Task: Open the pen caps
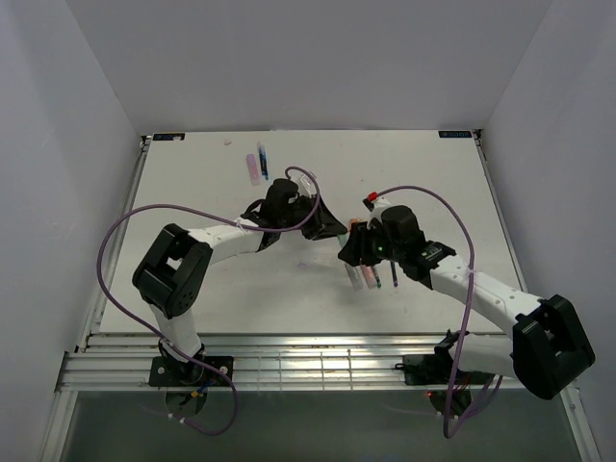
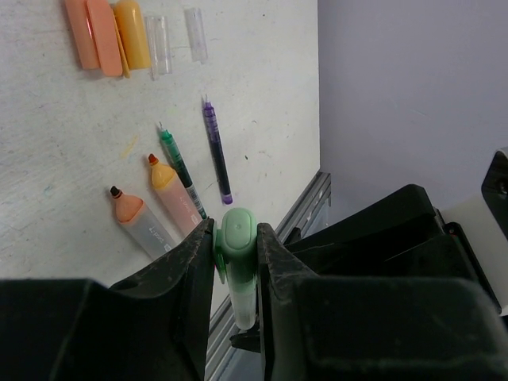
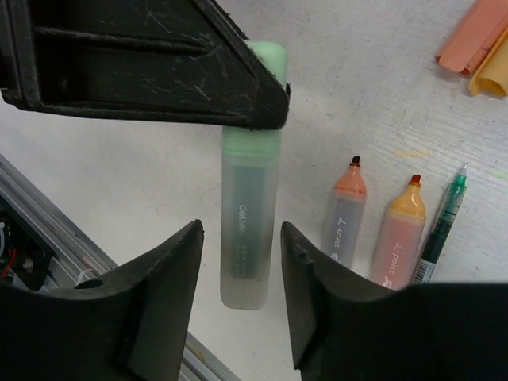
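Risky spot imo: the left gripper (image 2: pixel 236 258) is pinching the green cap (image 2: pixel 237 230), but the right gripper (image 3: pixel 240 238) has its jaws spread either side of the pen (image 3: pixel 248 198), not touching it. So the pen hangs in mid-air by its cap alone. If the cap pops loose, I'd guess the pen drops onto the tabletop (image 3: pixel 381 103) and rolls. Both arms reach inward, their grippers meeting nose to nose over the middle.

White tubular left arm (image 1: pixel 219 236) and right arm (image 1: pixel 481 289), chunky black joint housings (image 1: pixel 173 271), looping purple cables (image 1: pixel 120 236), black bases (image 1: pixel 192 371), small green light (image 1: pixel 380 248) on the right wrist, angular scratched black left hand (image 2: pixel 236 238), smooth curved black fingers (image 3: pixel 159 302) on the right hand (image 3: pixel 240 228)
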`<state>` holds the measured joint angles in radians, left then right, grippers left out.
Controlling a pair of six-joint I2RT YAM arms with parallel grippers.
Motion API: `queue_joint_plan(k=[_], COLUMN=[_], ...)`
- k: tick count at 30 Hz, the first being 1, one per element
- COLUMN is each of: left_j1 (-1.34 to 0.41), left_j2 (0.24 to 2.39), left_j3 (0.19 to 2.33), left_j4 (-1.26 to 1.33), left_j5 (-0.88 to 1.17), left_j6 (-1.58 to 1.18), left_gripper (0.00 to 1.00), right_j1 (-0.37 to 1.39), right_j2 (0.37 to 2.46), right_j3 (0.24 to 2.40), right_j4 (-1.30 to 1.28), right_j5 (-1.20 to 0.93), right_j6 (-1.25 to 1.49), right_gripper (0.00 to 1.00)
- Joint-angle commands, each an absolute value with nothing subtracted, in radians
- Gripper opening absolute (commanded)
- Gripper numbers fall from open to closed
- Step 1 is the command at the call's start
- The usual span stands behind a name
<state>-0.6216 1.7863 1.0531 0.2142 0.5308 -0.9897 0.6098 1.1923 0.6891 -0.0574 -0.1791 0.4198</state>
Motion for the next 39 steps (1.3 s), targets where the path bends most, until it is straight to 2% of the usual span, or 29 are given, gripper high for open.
queue_joint_plan(k=[1,4,6,7,8,11,26,39], left_j1=[-0.630,-0.630,-0.630,-0.629,-0.630,-0.620,-0.430,-0.385], left_j2=[1.786,1.793,1.792,1.792,1.789,1.790,1.882,1.891], left_j3=[1.091,1.091,1.088,1.088,1.088,1.098,1.247,1.201], left_j4=[0.236,0.239,0.239,0.242,0.242,0.242,0.268,0.265], left_j5=[0.574,0.578,0.575,0.574,0.569,0.566,0.597,0.581], left_j6=[-0.997,-0.999,-0.999,-0.999,-0.997,-0.997,-1.002,-0.962], left_gripper=[0.00,0.00,0.00,0.00,0.00,0.00,0.00,0.00], right_j1=[0.615,0.614,0.615,0.615,0.615,0.615,0.761,0.810], right_j2=[1.216,1.238,1.247,1.258,1.262,1.261,1.172,1.085], right_j3=[0.696,0.706,0.713,0.716,0.719,0.703,0.578,0.552], right_j4=[0.028,0.032,0.032,0.029,0.026,0.031,0.035,-0.043], right_j5=[-0.179,-0.178,-0.181,-0.181,-0.183,-0.192,-0.137,-0.100], right_j6=[0.405,0.402,0.399,0.397,0.394,0.405,0.561,0.610], right_gripper=[0.52,0.53,0.48,0.43,0.28,0.08,0.08,0.08])
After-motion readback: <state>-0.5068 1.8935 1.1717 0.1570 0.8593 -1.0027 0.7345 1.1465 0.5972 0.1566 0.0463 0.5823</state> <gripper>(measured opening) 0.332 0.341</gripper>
